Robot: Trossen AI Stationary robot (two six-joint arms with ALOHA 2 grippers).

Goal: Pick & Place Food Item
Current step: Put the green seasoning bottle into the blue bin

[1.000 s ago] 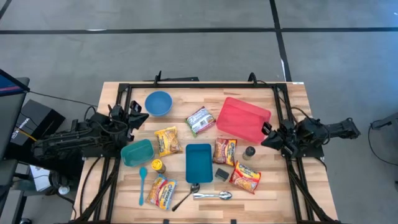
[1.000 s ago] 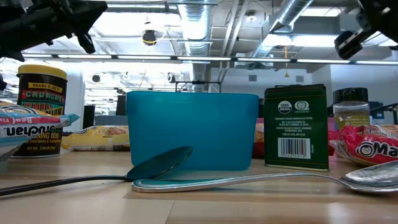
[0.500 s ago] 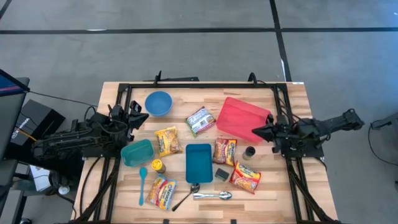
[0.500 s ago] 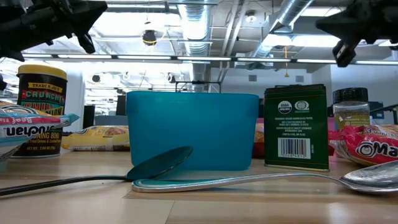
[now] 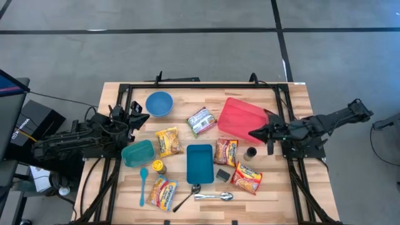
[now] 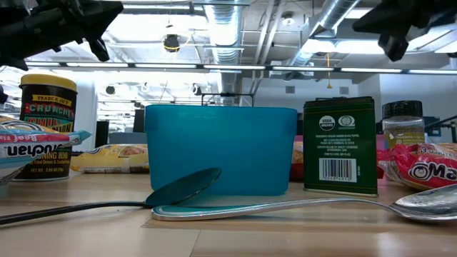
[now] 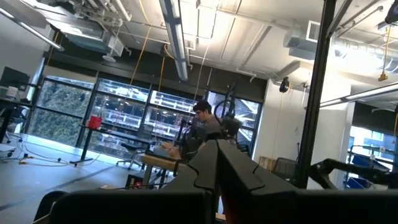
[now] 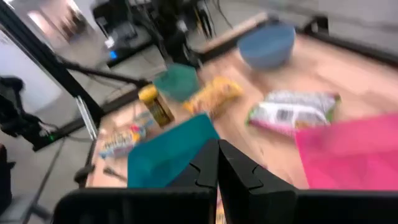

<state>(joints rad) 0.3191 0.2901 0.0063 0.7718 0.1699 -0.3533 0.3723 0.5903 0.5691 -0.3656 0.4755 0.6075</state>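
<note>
The right pincer (image 5: 254, 133), clenched and empty, hovers over the red tray's (image 5: 240, 115) near edge, with ramen packets (image 5: 226, 152) lying on the table (image 5: 294, 100) beside the blue container (image 5: 200, 164), while the left pincer (image 5: 145, 119), also clenched, waits near the blue bowl (image 5: 159, 103).

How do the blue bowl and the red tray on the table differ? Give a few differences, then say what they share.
The blue bowl is round; the red tray is four-sided. The bowl is the smaller of the two, the tray clearly larger. The bowl sits on the side of the left gripper; the tray sits on the side of the right gripper, whose tip is over its edge. Both rest on the wooden table with nothing in them.
</note>
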